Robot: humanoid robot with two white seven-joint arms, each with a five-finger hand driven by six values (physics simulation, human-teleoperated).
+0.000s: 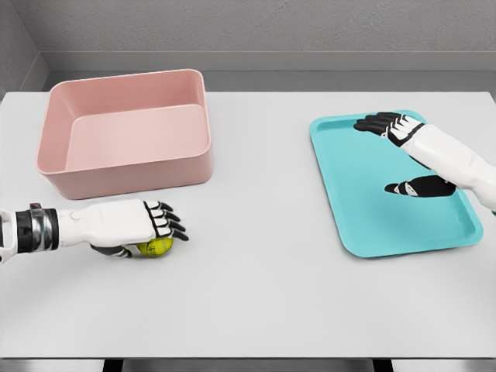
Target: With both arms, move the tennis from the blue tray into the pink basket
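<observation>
A humanoid robot's left hand [136, 225] closes over a yellow-green tennis ball [155, 247] on a white table [263, 294], at about eight o'clock in the head camera's view. The white palm covers the top of the ball, the black-tipped fingers curl past it toward three o'clock, and the thumb tucks beneath; only the ball's lower right side shows under the hand. Ball and hand sit low against the tabletop, just in front of the pink basket [128, 167], which stands at ten o'clock with its open interior facing up and nothing visible inside. The ball lies outside both containers, near the basket's front wall but apart from it.

Across the table at three o'clock, the right hand [395, 128] hangs over the far end of the blue tray [364, 209], its arm entering from the right edge. Its fingers are loosely extended and slightly spread toward nine o'clock, gripping nothing. A dark shape over the tray floor below the forearm is the hand's thumb. The tray's teal floor carries no ball.
</observation>
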